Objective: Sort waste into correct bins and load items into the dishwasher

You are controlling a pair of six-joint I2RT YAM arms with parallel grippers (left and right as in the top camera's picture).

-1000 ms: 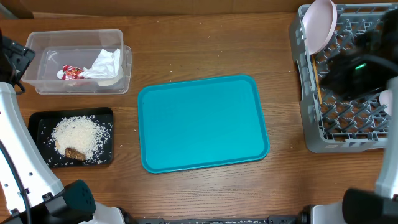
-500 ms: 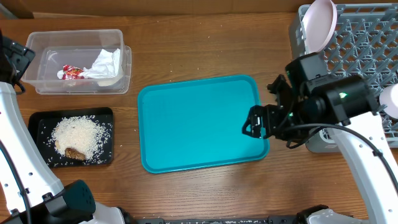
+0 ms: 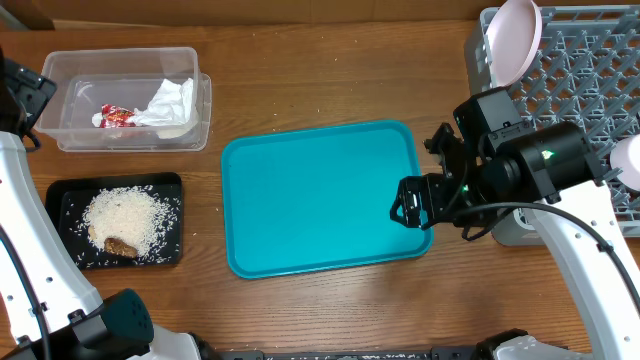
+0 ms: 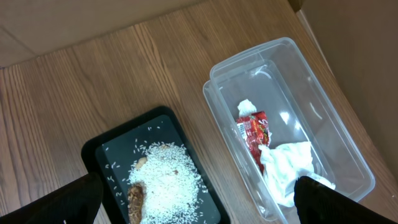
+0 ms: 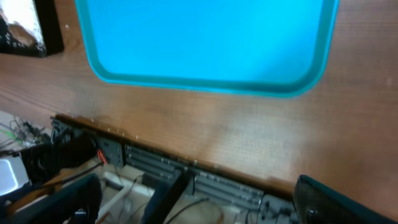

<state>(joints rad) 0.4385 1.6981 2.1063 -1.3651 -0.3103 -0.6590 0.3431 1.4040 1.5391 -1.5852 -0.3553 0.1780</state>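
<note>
— What lies nearest?
— The near edge of the tabletop (image 3: pixel 330 300), brown wood grain. The right wrist view shows a metal rail and loose cables under that edge, below the right claw (image 3: pixel 408 203).
— How does that claw stand?
— Spread wide, holding nothing, over the near right corner of the one teal tray (image 3: pixel 320 195).
— And the left claw (image 4: pixel 196 202)?
— Also spread and empty, above the two bins. The black tray (image 3: pixel 60 192) lies beneath it on the near side. It holds one heap of rice (image 3: pixel 125 215), with one brown scrap (image 3: pixel 122 246) at the heap's near edge.
— Farther out?
— The clear tub (image 3: pixel 120 52), just beyond the black tray and well left of the right claw. Inside are one red-and-white wrapper (image 3: pixel 113 116) and one crumpled napkin (image 3: pixel 172 100), touching.
— The rack?
— One grey rack (image 3: pixel 580 70), to the right of and beyond the right claw. One pale dish (image 3: pixel 515 40) stands on edge in its far left corner. A second pale round thing (image 3: pixel 630 160) shows at the picture's right edge, cut off.
— Behind it all?
— Brown cardboard (image 3: pixel 250 8) along the far side of the tabletop.
</note>
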